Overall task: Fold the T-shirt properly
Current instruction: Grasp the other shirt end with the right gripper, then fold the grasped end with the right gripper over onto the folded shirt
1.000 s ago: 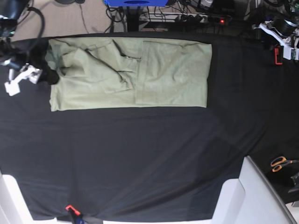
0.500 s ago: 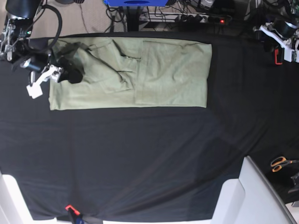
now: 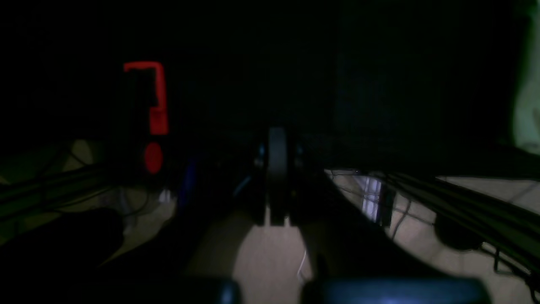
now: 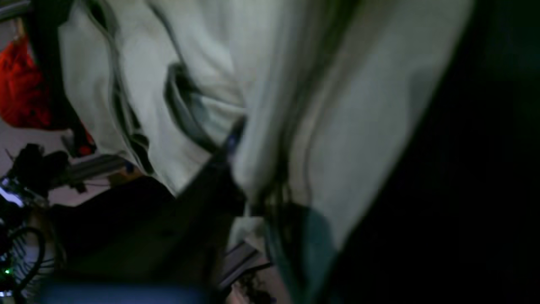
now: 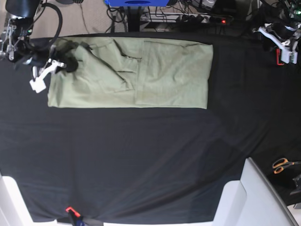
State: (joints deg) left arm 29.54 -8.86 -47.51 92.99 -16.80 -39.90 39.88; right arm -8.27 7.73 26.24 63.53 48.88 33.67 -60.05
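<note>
The pale green T-shirt lies folded into a long rectangle across the far part of the black tablecloth, with rumpled layers on its left half. My right gripper sits on the shirt's upper left corner. In the right wrist view the right gripper is closing on a bunched fold of the T-shirt. My left gripper hangs over the table's far right part, its fingers pressed together with nothing between them. The left arm stays off the shirt.
A red clamp grips the table's far right edge, also in the left wrist view as the red clamp. Orange-handled scissors lie at the right. White panels stand at the near corners. Cables and a power strip lie behind the table.
My right gripper moved from beside the shirt's left edge onto its upper left corner and began closing on the cloth. The shirt's left edge shifted slightly. The left arm stayed put.
</note>
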